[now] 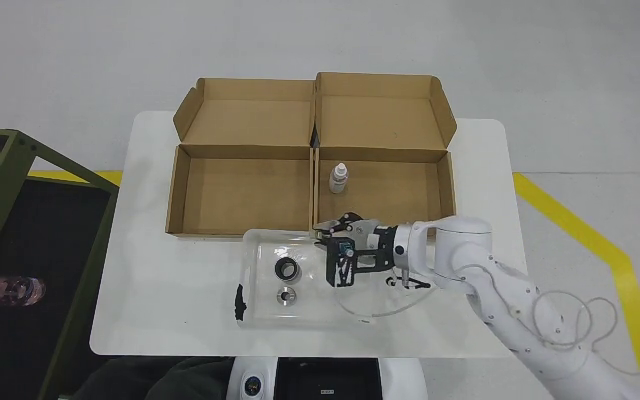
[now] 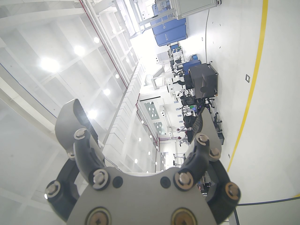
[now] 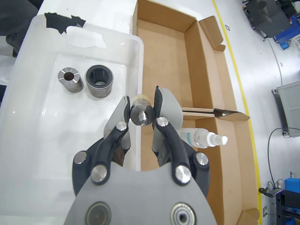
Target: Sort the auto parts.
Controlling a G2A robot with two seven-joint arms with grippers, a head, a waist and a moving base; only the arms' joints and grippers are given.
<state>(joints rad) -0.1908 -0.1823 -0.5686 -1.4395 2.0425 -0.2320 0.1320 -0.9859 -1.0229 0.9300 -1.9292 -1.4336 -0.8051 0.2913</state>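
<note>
right tool (image 3: 141, 105) pinching steel stud part (image 3: 141, 115) across its round body | clear bin (image 3: 138, 43) rim just under the tool, cardboard box (image 3: 164, 59) beside it | left tool (image 2: 138, 107) spread, holding nothing | part likely dense, rigid, slick: grip body midway, not stud

A glossy, translucent plastic tray (image 3: 140, 47) is shown holding a slotted sleeve (image 3: 70, 81) and a bearing (image 3: 99, 83), both of dull brushed metal. A smooth, bright metal stud (image 3: 141, 116) is clamped between the ribbed black rubber pads (image 3: 157, 99) of the right gripper (image 3: 141, 99). Matt brown cardboard boxes (image 3: 164, 57) are seen alongside.
</note>
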